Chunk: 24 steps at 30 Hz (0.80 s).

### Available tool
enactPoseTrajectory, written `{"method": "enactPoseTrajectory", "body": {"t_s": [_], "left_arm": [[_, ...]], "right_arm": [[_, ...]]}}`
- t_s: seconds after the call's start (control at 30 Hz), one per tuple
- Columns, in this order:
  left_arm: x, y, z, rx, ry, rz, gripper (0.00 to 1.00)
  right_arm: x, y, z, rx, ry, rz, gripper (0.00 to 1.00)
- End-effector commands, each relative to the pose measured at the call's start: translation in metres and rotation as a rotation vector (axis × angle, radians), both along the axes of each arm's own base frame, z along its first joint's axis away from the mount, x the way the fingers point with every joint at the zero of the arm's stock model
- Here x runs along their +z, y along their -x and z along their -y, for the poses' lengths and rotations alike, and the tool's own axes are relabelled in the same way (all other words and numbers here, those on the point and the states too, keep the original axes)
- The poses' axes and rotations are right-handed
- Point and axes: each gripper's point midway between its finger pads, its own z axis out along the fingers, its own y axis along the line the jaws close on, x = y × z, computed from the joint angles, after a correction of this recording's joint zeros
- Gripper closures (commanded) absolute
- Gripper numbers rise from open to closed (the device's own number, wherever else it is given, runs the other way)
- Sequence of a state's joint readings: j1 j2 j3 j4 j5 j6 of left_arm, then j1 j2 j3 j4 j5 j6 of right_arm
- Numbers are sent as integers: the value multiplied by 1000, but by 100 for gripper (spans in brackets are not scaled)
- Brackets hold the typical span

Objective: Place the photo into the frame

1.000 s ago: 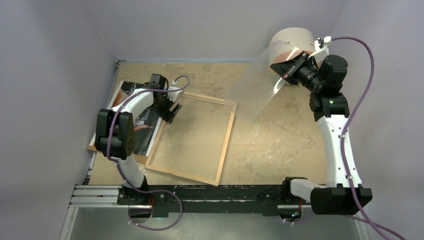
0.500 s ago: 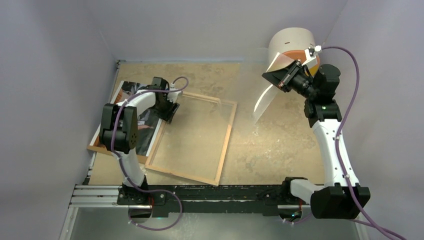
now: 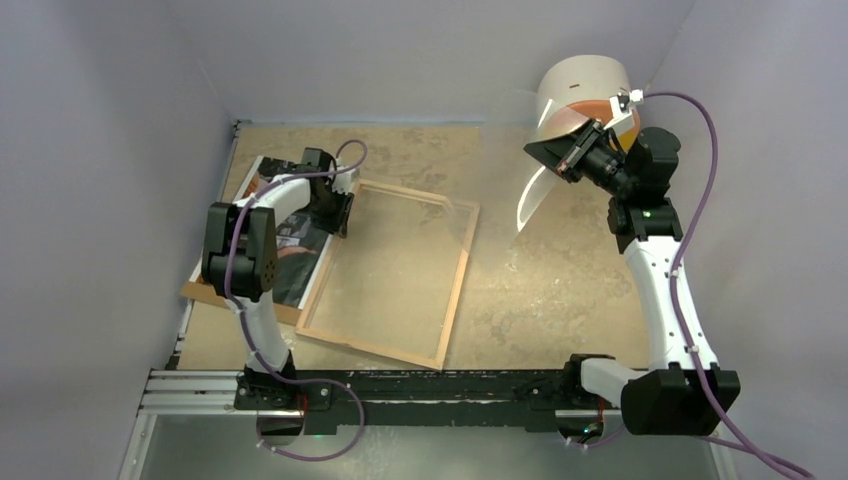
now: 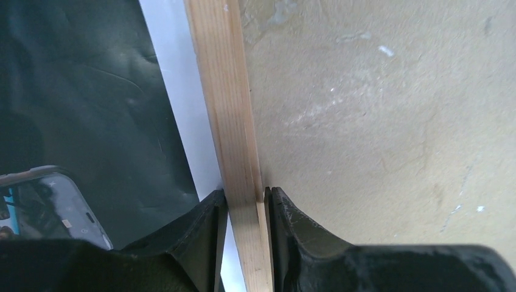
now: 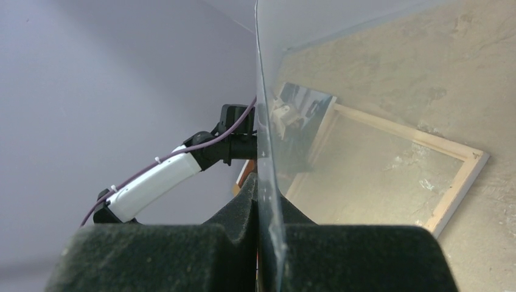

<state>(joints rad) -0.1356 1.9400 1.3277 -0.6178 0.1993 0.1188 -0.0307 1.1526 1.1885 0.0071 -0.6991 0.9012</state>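
Note:
The frame (image 3: 455, 285) lies rear face up on the table, its light wood rails showing. My left gripper (image 3: 338, 212) is shut on its far-left rail (image 4: 225, 91), one finger (image 4: 195, 234) on each side. The photo (image 3: 300, 262), dark with a white border, lies left of the frame on a brown hardboard sheet (image 3: 215, 292). It fills the left of the left wrist view (image 4: 79, 91). My right gripper (image 3: 560, 160) is shut on a clear pane (image 3: 530, 200), held in the air at the back right. The pane shows edge-on in the right wrist view (image 5: 264, 121).
A beige cylinder (image 3: 580, 85) stands at the back right behind the right gripper. Lilac walls close the table on three sides. The left arm (image 5: 158, 179) reaches over the photo. A black rail (image 3: 420, 385) runs along the near edge.
The right gripper turned a little and shifted slightly with the clear pane, then held still. The left gripper moved slightly right with the frame rail, and the frame shifted a little right.

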Motion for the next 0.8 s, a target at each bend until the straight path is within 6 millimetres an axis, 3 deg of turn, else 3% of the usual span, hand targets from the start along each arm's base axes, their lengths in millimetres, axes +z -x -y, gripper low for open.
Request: {"method": "enactPoseTrajectory", "body": {"t_s": [0.0, 0.47, 0.77], "left_arm": [[-20, 9, 39, 28, 150, -88, 68], [-4, 2, 87, 114, 249, -94, 70], [-8, -12, 90, 215, 274, -68, 74]], "right_arm": [[26, -4, 1, -14, -4, 96, 100], [-1, -8, 1, -7, 13, 34, 100], [4, -34, 4, -39, -18, 48, 100]]}}
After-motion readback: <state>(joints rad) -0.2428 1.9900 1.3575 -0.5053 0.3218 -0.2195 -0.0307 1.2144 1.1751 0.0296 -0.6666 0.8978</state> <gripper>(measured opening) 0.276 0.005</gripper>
